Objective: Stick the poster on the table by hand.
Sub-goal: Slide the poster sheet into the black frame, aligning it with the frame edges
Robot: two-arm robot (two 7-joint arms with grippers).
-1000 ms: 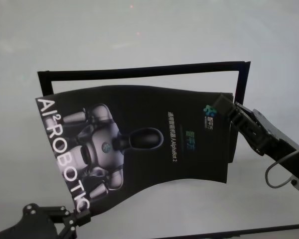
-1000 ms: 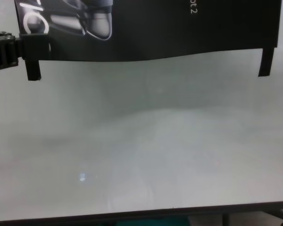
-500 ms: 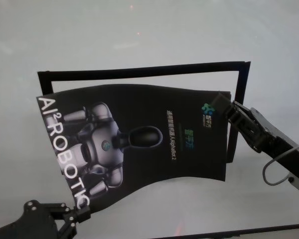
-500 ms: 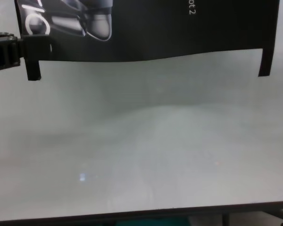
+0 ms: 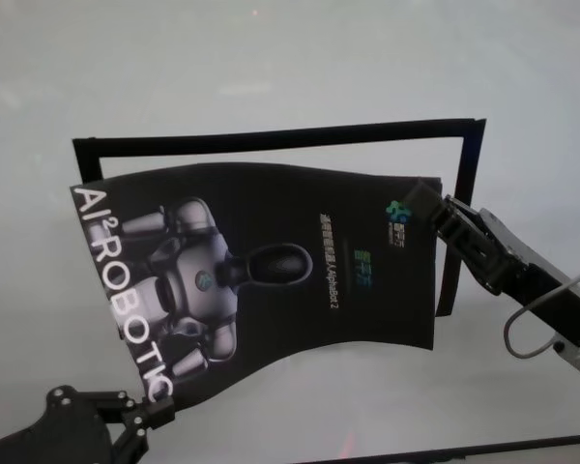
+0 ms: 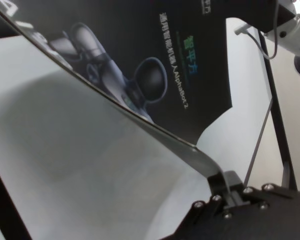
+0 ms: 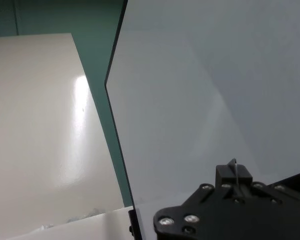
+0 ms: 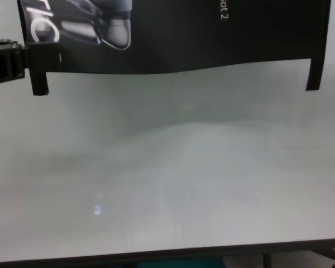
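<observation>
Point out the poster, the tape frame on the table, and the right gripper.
poster (image 5: 271,266), head view, on the printed robot's dark head near the sheet's middle.
tape frame (image 5: 280,137), head view, on the far strip.
right gripper (image 5: 427,207), head view, at its fingertips, shut on the poster's edge.

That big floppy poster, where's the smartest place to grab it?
By opposite corners, from the sides, as it is now. The left pincer pinches the near corner and the right pincer the far one, so the thin, sagging poster hangs stretched above the table.
</observation>
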